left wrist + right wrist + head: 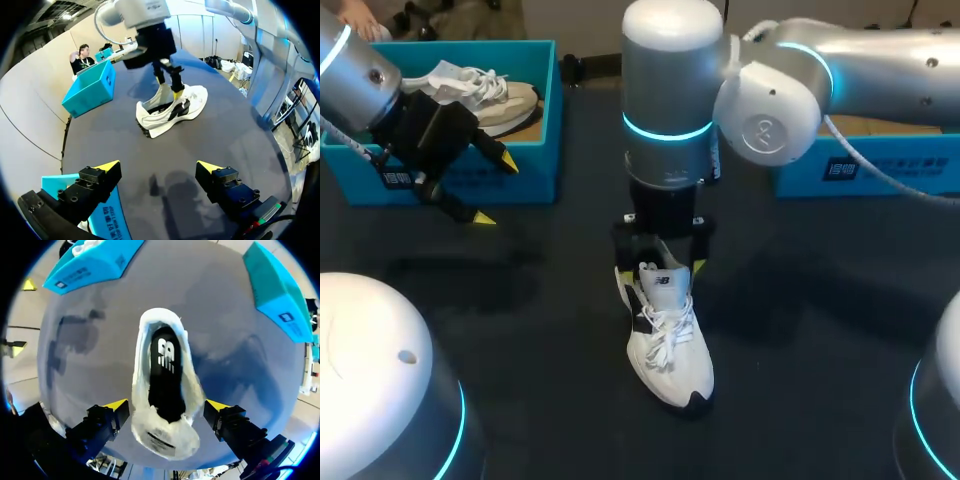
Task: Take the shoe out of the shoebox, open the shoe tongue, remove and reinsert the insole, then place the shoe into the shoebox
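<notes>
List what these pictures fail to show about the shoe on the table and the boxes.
- Heel of the shoe: head view, covered by the right claw and its wrist.
- Boxed shoe in the left shoebox: head view, partly behind the left arm.
- Contents of the right box: head view, the right arm crosses it.
- Front of the insole: right wrist view, under the tongue.

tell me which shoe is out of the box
The white shoe standing on the table under the right claw; the other shoe lies inside the blue shoebox.
</notes>
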Controlling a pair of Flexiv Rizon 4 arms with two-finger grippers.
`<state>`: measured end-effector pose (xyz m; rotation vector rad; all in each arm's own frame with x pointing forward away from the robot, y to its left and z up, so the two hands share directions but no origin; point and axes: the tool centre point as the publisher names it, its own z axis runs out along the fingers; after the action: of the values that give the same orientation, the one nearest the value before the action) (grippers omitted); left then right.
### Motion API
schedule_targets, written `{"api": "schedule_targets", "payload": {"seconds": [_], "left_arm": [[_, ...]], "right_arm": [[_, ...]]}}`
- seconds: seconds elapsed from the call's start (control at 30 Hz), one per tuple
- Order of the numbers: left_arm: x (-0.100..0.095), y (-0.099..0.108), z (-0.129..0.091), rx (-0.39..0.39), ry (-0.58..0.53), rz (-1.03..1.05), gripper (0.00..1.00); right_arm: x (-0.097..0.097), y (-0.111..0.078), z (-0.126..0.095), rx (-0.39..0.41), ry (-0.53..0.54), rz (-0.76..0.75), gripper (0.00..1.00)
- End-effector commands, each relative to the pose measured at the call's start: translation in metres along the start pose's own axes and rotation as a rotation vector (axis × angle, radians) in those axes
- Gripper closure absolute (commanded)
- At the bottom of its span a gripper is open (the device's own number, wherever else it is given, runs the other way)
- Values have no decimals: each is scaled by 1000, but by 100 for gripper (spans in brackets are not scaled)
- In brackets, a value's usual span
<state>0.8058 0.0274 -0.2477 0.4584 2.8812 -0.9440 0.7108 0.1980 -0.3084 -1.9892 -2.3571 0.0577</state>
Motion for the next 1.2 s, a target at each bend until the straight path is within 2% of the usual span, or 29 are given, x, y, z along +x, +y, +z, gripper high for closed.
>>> {"api": "schedule_targets", "payload": {"seconds": [0.03,0.3,0.53,0.6,0.63,0.67,0.8,1.0,1.2], "left_arm": [[1,0,0,-3,0,0,0],[1,0,0,-3,0,0,0],[1,0,0,-3,0,0,0],[1,0,0,-3,0,0,0],[1,0,0,-3,0,0,0],[1,0,0,-3,0,0,0],[1,0,0,-3,0,0,0],[1,0,0,-3,0,0,0],[1,0,0,-3,0,0,0]], "right_arm": [[-5,-15,-27,-76,-22,22,0],[-2,-34,-44,-108,-33,64,0],[3,-61,-37,-123,12,131,0],[4,-66,-30,-111,25,143,18],[5,-68,-27,-106,33,148,49],[6,-70,-24,-102,37,153,54],[8,-71,-13,-85,55,160,62],[7,-68,-5,-61,57,159,68],[2,-53,0,-54,68,124,68]]}}
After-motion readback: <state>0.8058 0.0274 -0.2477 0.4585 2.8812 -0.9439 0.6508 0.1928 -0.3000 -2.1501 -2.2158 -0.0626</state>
